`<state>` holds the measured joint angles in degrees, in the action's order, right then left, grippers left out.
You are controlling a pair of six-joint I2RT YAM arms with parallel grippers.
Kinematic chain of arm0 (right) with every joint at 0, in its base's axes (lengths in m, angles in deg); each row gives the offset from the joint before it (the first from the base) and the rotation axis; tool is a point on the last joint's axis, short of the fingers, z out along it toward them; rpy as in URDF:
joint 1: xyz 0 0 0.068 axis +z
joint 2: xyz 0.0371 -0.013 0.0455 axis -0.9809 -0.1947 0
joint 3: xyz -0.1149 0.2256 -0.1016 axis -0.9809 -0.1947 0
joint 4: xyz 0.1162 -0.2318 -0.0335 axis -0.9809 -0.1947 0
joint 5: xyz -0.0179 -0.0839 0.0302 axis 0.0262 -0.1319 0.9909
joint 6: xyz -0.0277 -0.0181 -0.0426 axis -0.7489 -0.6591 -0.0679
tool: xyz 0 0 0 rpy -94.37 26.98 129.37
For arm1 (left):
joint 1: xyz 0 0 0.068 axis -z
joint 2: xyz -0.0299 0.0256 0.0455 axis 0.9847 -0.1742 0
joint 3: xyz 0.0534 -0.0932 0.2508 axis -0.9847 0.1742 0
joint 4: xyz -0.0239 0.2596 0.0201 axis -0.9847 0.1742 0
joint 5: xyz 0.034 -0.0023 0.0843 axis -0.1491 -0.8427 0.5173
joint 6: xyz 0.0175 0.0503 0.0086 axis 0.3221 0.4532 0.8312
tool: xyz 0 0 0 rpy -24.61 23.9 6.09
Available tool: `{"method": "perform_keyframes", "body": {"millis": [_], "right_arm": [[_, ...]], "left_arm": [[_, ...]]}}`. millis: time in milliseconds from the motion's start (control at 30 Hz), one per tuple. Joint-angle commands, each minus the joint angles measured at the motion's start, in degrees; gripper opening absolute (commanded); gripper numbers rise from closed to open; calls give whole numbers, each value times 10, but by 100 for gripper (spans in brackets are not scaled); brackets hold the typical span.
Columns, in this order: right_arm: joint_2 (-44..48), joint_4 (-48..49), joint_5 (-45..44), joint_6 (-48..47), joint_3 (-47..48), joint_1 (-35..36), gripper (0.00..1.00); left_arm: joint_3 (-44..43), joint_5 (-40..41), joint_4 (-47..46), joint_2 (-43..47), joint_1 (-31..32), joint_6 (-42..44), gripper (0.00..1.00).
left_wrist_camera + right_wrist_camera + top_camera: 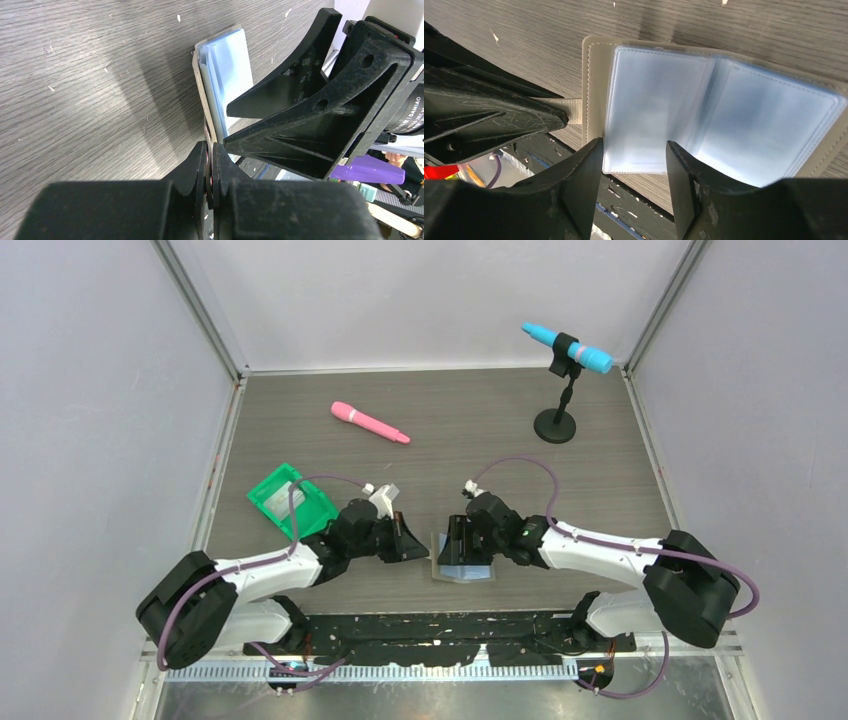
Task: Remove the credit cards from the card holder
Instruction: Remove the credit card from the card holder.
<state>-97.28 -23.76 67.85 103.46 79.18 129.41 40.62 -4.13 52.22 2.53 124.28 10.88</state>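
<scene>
The card holder [462, 573] is held up, open, near the table's front edge, its grey cover under pale blue pockets [659, 105]. My left gripper [418, 545] is shut on the grey tab at the holder's left edge [573, 111], and the jaws meet on it in the left wrist view [210, 147]. My right gripper [634, 150] is open and empty, its fingers straddling the near edge of the left pocket; it also shows in the left wrist view [227, 125]. No credit card is clearly visible; the pockets look frosted and pale. The holder also shows in the left wrist view [227, 70].
A green tray [290, 500] holding something white sits behind my left arm. A pink microphone [370, 423] lies at the back centre. A blue microphone [566, 348] rests on a black stand [555, 425] at the back right. The black front rail [624, 205] runs just below the holder.
</scene>
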Motion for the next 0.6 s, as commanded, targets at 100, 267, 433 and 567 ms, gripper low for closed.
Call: {"method": "perform_keyframes", "body": {"millis": [100, 267, 433, 567], "right_arm": [[28, -5, -42, 9, 4, 3, 44], [34, -22, -53, 3, 5, 3, 42], [38, -29, -59, -1, 4, 3, 47], [39, -33, -59, -4, 5, 3, 52]], "left_arm": [[6, 23, 5, 22, 3, 10, 0], [6, 28, 14, 31, 3, 13, 0], [4, 34, 23, 35, 3, 17, 0], [5, 34, 24, 37, 3, 17, 0]]}}
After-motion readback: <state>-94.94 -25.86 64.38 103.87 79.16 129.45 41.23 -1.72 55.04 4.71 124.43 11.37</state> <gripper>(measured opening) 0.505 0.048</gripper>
